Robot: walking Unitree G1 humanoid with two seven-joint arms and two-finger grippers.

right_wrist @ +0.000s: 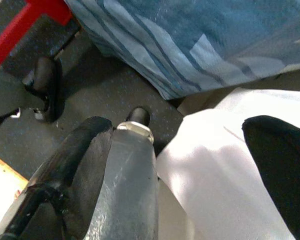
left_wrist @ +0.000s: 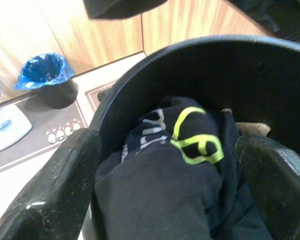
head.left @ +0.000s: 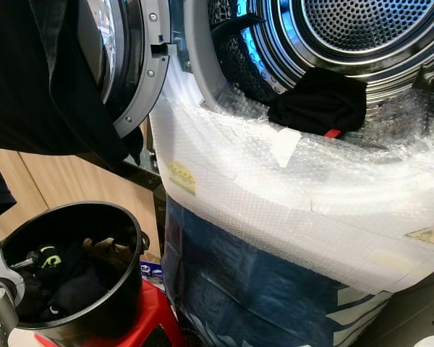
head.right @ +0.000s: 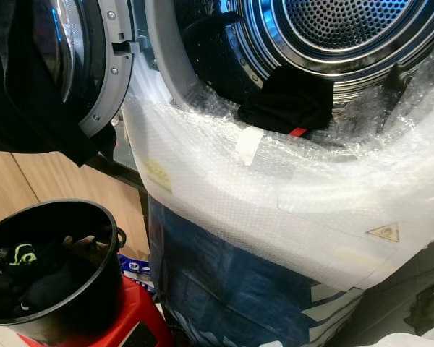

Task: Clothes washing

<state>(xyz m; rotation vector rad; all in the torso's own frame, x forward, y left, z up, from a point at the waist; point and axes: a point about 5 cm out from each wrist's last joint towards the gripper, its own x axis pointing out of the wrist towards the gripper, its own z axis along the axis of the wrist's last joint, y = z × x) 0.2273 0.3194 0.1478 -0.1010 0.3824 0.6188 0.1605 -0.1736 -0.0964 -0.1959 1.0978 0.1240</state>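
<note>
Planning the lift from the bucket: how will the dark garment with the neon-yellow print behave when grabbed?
The dark garment lies crumpled, so it is probably floppy and will drape. It looks light. Bunched with other clothes in the black bucket, it may drag them along. The left claw is open over it.

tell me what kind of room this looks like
Probably a home laundry corner: a bubble-wrapped front-loading washing machine with its round door open, a black bucket of dark clothes, and wooden cabinet panels behind.
</note>
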